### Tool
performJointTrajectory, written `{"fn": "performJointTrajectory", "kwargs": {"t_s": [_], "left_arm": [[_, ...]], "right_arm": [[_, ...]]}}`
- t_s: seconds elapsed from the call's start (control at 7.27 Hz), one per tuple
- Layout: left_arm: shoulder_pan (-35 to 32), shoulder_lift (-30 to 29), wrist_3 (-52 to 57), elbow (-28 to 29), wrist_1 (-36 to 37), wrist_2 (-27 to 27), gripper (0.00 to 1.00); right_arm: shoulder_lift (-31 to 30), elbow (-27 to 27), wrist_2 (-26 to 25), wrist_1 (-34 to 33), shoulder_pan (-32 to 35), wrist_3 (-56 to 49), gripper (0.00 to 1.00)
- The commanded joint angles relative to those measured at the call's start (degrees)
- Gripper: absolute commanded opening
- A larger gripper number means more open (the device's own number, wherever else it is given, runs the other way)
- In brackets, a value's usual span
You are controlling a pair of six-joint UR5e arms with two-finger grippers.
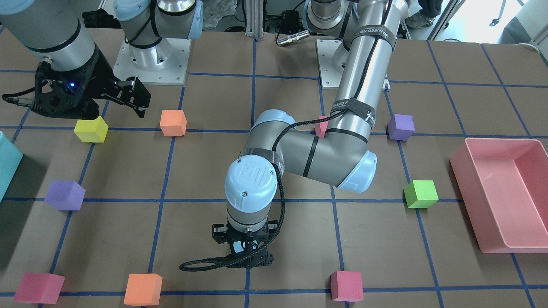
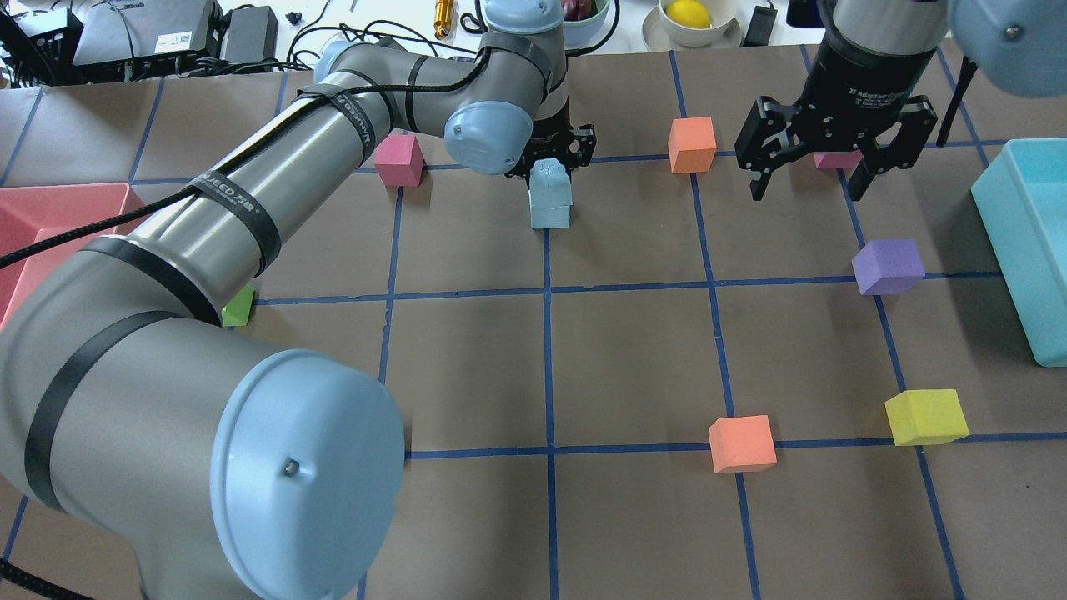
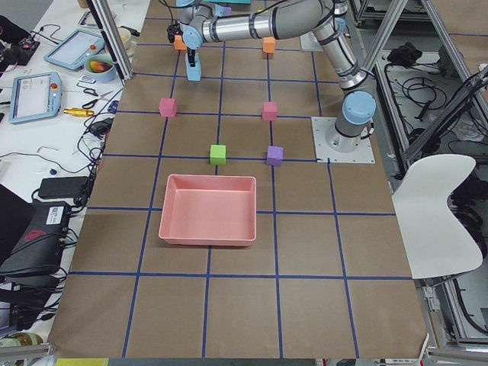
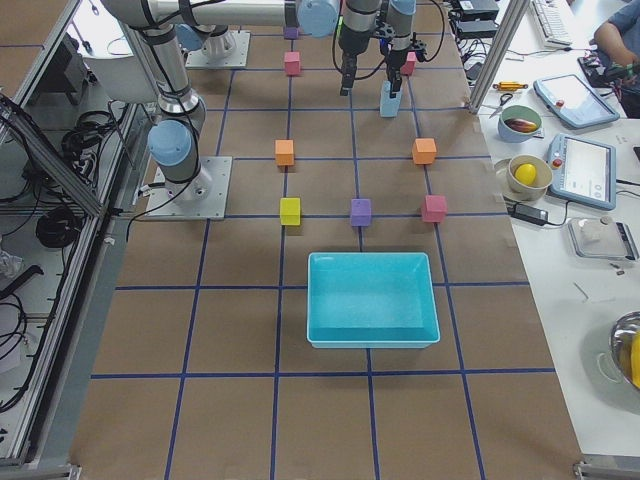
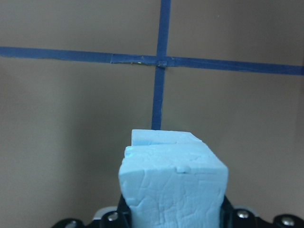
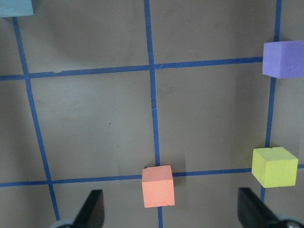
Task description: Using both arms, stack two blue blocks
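Two pale blue blocks stand stacked at the far middle of the table, the upper one point(image 2: 550, 177) on the lower one point(image 2: 550, 215). My left gripper point(image 2: 552, 167) points down and is letting go of the upper block. In the left wrist view the upper block point(image 5: 173, 185) fills the jaws and a strip of the lower block point(image 5: 159, 137) shows behind it. In the front-facing view the left gripper point(image 1: 245, 259) hides the stack. My right gripper point(image 2: 807, 187) is open and empty, raised above the table to the right of the stack; its fingertips point(image 6: 92, 209) stand wide apart.
A teal box point(image 2: 1021, 250) stands at the right edge and a pink tray point(image 1: 496, 201) on the left arm's side. Around lie orange cubes point(image 2: 692, 144) point(image 2: 742, 443), purple cubes point(image 2: 889, 267), a yellow cube point(image 2: 925, 417), pink cubes point(image 2: 398, 160) and a green cube point(image 1: 421, 193).
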Motion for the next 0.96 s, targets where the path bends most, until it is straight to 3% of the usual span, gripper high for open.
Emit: {"fn": "performJointTrajectory", "kwargs": {"t_s": [0.0,0.28,0.55,0.83], "left_arm": [[0.0,0.4,0.0,0.1,0.3,-0.4,1.0],[3.5,5.5,1.2,1.6,-2.2,-0.4,1.0],[8.4,13.2,13.3,1.4,-13.5,0.2,1.0],[15.5,21.8,18.3,0.7,-28.0,-1.5,1.0]], "right_arm": [[-0.9,1.0,0.7,-0.1,0.0,-0.5,1.0],[-1.2,1.2,1.0,0.0,0.3,-0.8,1.0],[-1.1,1.3,0.4,-0.1,2.7,-0.8,1.0],[-1.0,1.6,-0.1,-0.1,2.8,-0.8,1.0]]}}
